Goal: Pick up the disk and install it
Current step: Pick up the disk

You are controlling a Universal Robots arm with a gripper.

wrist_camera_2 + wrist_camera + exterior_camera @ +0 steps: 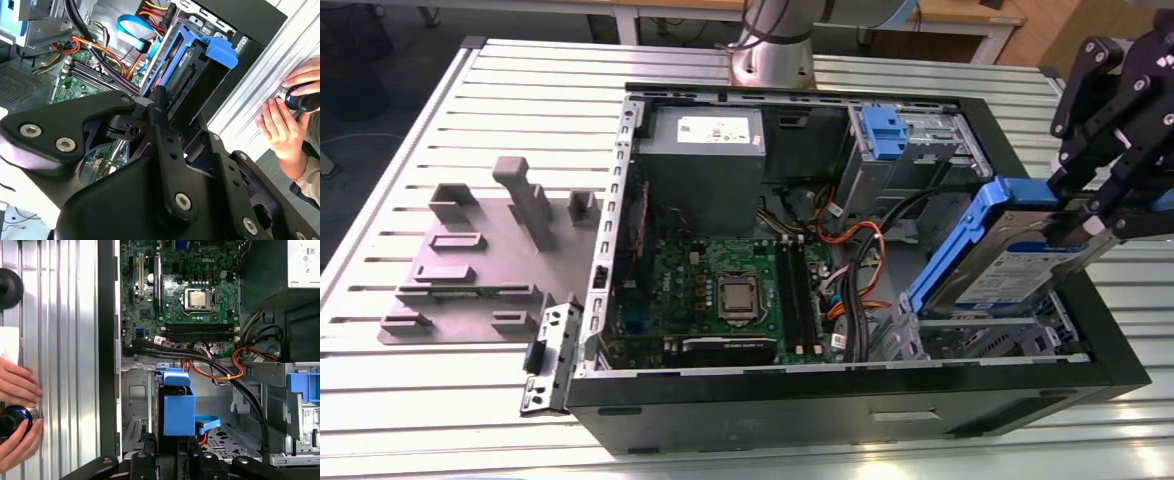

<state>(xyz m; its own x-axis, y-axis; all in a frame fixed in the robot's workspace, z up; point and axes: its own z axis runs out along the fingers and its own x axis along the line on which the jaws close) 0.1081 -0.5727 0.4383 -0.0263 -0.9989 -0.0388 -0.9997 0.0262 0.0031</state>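
Disk [994, 255], blue-framed: hangs tilted above the drive bay [987, 340] at the 4 o'clock corner of the open case [854, 410] in the exterior view, its upper end pinched by the jaws of the gripper [1091, 220]. Step in hand, as judged: lifted, at the bay, not yet seated; the next move calls for squaring the frame to the bay rails, clear of the cables [847, 295]

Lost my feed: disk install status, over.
Gripper jaws shut on the disk. Disk tilted above drive cage, not seated. Cables beside cage; hand at table edge.
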